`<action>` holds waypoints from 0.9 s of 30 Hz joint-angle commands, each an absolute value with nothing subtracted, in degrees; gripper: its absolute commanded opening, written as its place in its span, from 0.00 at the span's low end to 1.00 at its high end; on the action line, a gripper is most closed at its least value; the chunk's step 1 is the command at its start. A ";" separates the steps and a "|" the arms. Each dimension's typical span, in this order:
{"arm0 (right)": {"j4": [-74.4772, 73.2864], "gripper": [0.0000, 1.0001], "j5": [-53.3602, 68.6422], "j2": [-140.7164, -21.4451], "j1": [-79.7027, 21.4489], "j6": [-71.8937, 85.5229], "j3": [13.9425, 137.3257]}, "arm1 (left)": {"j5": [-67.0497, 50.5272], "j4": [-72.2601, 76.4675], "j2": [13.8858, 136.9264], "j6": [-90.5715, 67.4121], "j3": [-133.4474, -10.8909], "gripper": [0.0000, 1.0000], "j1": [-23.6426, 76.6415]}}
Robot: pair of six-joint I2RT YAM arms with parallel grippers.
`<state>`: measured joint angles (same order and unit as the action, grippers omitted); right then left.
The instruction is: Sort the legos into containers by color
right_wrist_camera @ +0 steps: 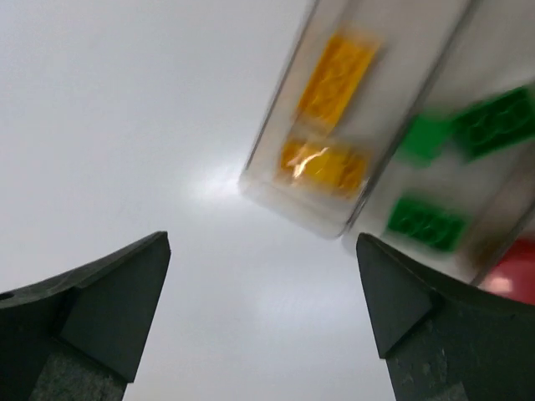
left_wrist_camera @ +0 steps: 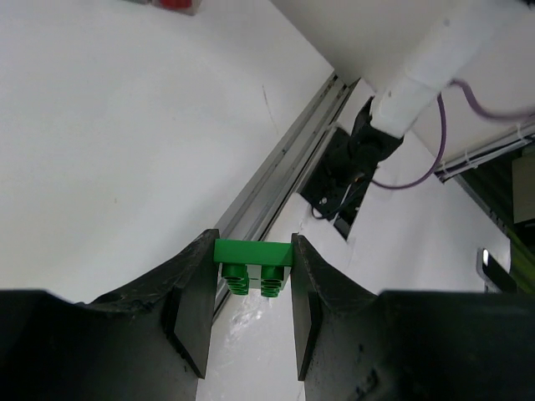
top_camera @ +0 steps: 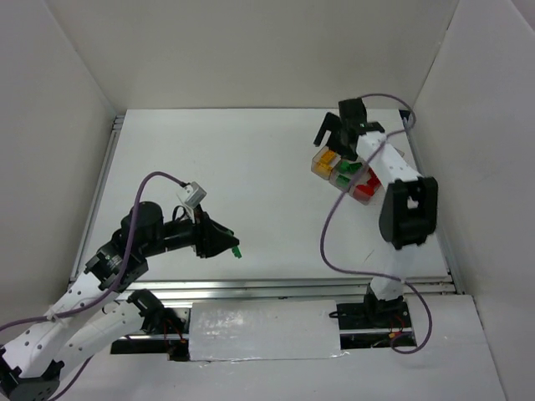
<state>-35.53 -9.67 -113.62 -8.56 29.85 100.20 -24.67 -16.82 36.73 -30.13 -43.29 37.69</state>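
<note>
- Left arm [top_camera: 94, 291]: folded low, elbow bent; left end effector [left_wrist_camera: 251, 280] clamps a green lego [left_wrist_camera: 251, 251].
- Right arm [top_camera: 407, 209]: extended forward; right end effector [right_wrist_camera: 263, 280] points down, fingers spread wide.

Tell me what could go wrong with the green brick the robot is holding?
1. The left gripper holds the green brick just by its two long sides, so it might slip out on the way.
2. The tray sits far across the table, right under the right arm, so the two arms might bump there.
</note>
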 commanded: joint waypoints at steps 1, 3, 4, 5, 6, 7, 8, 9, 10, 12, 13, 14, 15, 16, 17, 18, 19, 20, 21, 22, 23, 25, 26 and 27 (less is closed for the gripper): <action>-19.82 1.00 23.20 -92.63 -12.38 24.61 78.78 | -24.96 -7.58 37.53 -32.78 -44.47 0.00 37.79; -3.14 1.00 45.81 -85.72 -13.53 26.79 67.82 | -26.27 -6.07 38.66 -33.92 -45.61 0.00 37.44; 1.71 1.00 51.88 -80.21 -16.06 30.03 59.24 | -26.98 -4.59 39.28 -34.45 -46.14 0.00 37.44; 8.81 1.00 58.56 -77.72 -18.00 30.93 56.45 | -28.72 -3.87 40.16 -34.63 -46.49 0.00 37.18; 9.75 1.00 59.67 -73.43 -20.19 30.85 52.68 | -29.78 -3.08 40.69 -35.24 -47.19 0.00 37.09; 10.02 1.00 59.94 -71.56 -25.09 30.24 51.52 | -30.93 -1.16 41.13 -35.68 -47.46 0.00 37.09; 9.85 1.00 59.68 -69.63 -27.75 29.54 50.55 | -33.20 -0.53 42.00 -35.94 -47.63 0.00 36.92; 10.45 0.99 59.85 -66.56 -30.04 29.18 48.80 | -34.27 1.04 42.36 -37.08 -47.64 0.00 36.91; 13.50 1.00 60.29 -65.40 -33.80 29.96 47.74 | -35.06 3.40 42.62 -37.52 -47.64 0.00 36.91; 17.82 1.00 60.73 -62.41 -36.37 34.26 44.83 | -37.87 6.31 43.33 -39.97 -46.94 0.00 36.74; 21.67 1.00 60.65 -61.79 -37.26 35.67 44.04 | -38.66 9.20 43.59 -40.86 -46.59 0.00 36.83; 22.93 1.00 60.38 -60.66 -38.48 37.42 43.60 | -39.63 10.71 43.68 -41.83 -45.89 0.00 36.83; 23.64 1.00 60.38 -60.30 -39.02 37.88 43.16 | -41.03 12.38 43.68 -43.66 -45.44 0.00 36.83; 25.64 0.99 60.12 -59.86 -39.37 38.75 42.89 | -41.39 13.70 43.77 -44.46 -44.66 0.00 36.74; 26.80 0.99 60.03 -59.51 -40.16 39.72 42.72 | -41.57 14.93 43.86 -44.99 -44.47 0.00 36.83; 28.55 0.98 60.73 -59.07 -40.69 41.90 42.28 | -41.40 14.94 43.86 -45.17 -44.47 0.00 36.74; 30.83 0.96 60.65 -58.89 -41.04 42.88 42.19 | -41.22 14.85 44.03 -45.09 -44.56 0.00 36.83; 31.28 0.95 60.47 -58.63 -42.09 43.76 42.27 | -41.22 14.68 44.12 -45.09 -44.56 0.00 36.83; 31.99 0.95 59.69 -58.45 -42.62 43.94 42.28 | -41.22 14.76 44.21 -45.26 -44.56 0.00 36.83; 31.03 0.93 58.55 -58.27 -43.15 43.51 42.45 | -41.39 14.94 44.47 -45.44 -44.56 0.00 36.83; 29.98 0.90 57.40 -58.10 -43.50 42.11 43.23 | -41.48 15.20 44.73 -45.61 -44.47 0.00 36.83; 28.57 0.83 55.29 -58.44 -44.82 40.96 44.38 | -41.57 15.29 45.26 -45.97 -44.38 0.00 36.83; 28.30 0.81 54.67 -58.71 -45.00 41.04 44.73 | -41.40 15.29 45.35 -46.05 -44.30 0.00 36.83; 27.52 0.81 53.97 -59.15 -45.70 41.04 45.26 | -41.05 14.77 45.44 -45.88 -44.38 0.00 36.74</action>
